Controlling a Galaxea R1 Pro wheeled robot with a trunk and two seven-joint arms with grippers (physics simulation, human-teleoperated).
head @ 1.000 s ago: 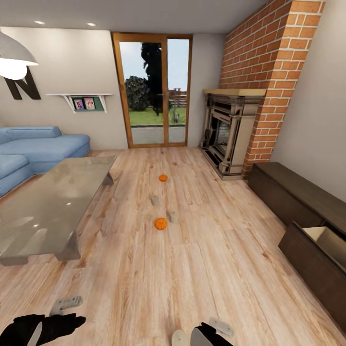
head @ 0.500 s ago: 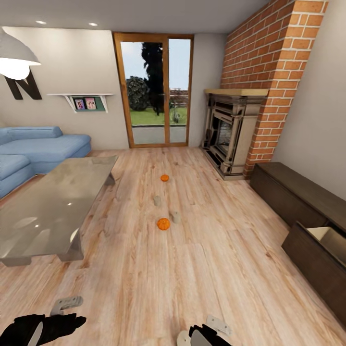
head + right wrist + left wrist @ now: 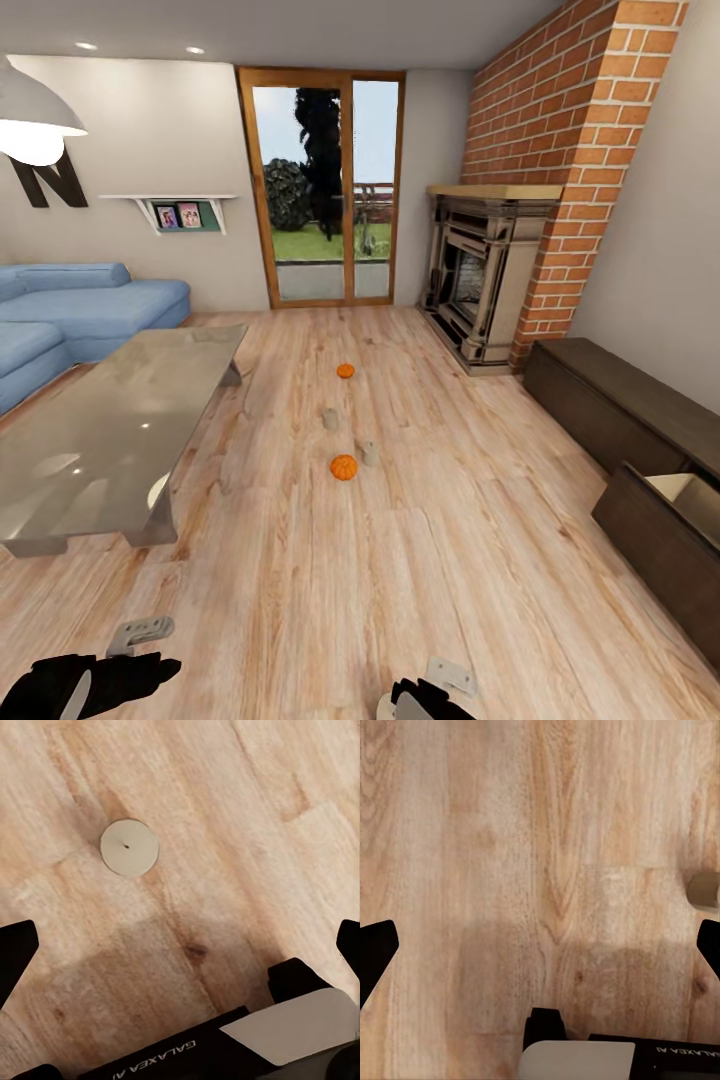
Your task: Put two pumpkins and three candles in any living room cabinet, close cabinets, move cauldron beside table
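Head view: wood floor (image 3: 400, 560) runs to a glass door (image 3: 325, 185) at the far wall. Table (image 3: 100, 440) sits left, glass top, w/ blue sofa (image 3: 80, 310) behind it at far left. Brick chimney (image 3: 560, 150) and fireplace (image 3: 480, 275) at far right.

Cabinet (image 3: 620, 400) runs along the right wall; its near drawer (image 3: 665, 530) is pulled out, pale inside showing, rest of the fronts look shut.

Mid-floor, between table and cabinet, well apart from both: far pumpkin (image 3: 345, 371), then a candle (image 3: 331, 418) nearer, then near pumpkin (image 3: 344, 467) w/ a 2nd candle (image 3: 370, 452) just beside it on its right. Can't tell if those two touch. All sit on the floor.

3rd candle (image 3: 129, 847) shows in the right wrist view, top-down: pale round disc w/ a dot of wick, upright on the floor, below the right gripper (image 3: 180, 945). Its finger tips sit at both edges of that view, wide apart – jaws spread, nothing between them, not touching the candle. A pale rounded bit (image 3: 705, 889) at the edge of the left wrist view may be the same candle, can't tell.

Left gripper (image 3: 540, 945): tips also far apart at both edges of its view, spread, nothing held, bare floor under it.

Both arms low at the near edge of head view, left arm (image 3: 85, 685) and right arm (image 3: 430, 700).
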